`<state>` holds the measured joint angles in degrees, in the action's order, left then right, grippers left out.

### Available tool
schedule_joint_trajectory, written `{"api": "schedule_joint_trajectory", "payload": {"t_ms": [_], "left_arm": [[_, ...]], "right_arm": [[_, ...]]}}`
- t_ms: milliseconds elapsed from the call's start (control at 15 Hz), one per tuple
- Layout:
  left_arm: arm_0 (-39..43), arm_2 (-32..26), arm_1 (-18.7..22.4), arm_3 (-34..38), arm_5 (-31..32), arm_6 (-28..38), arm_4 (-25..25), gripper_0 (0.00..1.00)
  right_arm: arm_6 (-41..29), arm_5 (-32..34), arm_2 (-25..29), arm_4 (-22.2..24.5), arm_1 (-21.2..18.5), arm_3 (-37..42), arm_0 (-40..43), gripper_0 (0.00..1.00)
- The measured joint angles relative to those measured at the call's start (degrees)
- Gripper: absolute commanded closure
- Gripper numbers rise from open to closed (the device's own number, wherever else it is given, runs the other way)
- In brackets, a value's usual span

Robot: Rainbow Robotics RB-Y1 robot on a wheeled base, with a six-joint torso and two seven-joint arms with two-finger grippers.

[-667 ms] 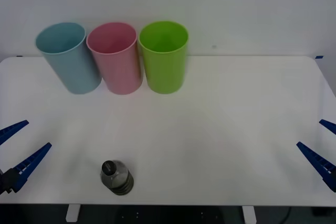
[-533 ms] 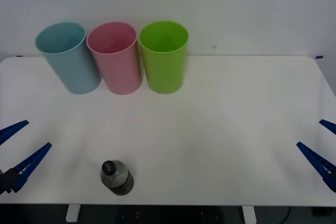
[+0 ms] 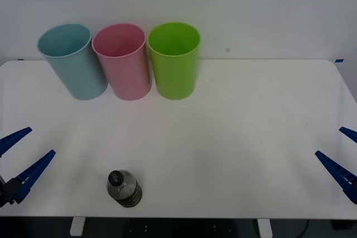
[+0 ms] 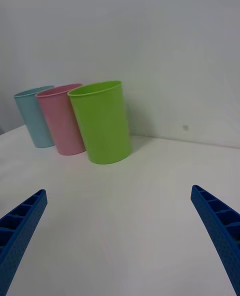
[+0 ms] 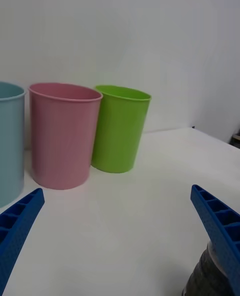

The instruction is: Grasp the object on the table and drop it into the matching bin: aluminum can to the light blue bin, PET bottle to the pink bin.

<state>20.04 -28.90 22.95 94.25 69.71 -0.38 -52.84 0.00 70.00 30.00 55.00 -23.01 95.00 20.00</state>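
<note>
The PET bottle (image 3: 124,188), small and clear with a black cap and dark contents, stands upright near the table's (image 3: 234,137) front edge, left of centre. Its side also peeks out behind a finger in the left wrist view (image 5: 204,275). The pink bin (image 3: 122,61) stands at the back between the light blue bin (image 3: 73,61) and a green one. My left gripper (image 3: 21,158) hangs open at the left edge, apart from the bottle. At the right edge my right gripper (image 3: 341,157) is open and holds nothing.
A bright green bin (image 3: 174,59) stands right of the pink one, the three touching in a row at the table's back left. They also appear in the right wrist view as the green bin (image 4: 101,121), pink bin (image 4: 62,118) and blue bin (image 4: 35,116).
My left gripper has shifted very slightly. Nothing else has moved.
</note>
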Motion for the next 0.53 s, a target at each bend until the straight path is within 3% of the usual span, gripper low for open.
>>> {"api": "schedule_joint_trajectory", "payload": {"t_ms": [333,533], "left_arm": [[-0.5,3.0,4.4,-2.7,0.1,-1.3,-0.2,0.0],[-3.1,5.0,8.1,-8.2,4.0,-2.9,-0.2,0.0]], "right_arm": [[0.0,0.0,0.0,0.0,0.0,0.0,0.0,0.0],[0.0,0.0,0.0,0.0,0.0,0.0,0.0,0.0]]}}
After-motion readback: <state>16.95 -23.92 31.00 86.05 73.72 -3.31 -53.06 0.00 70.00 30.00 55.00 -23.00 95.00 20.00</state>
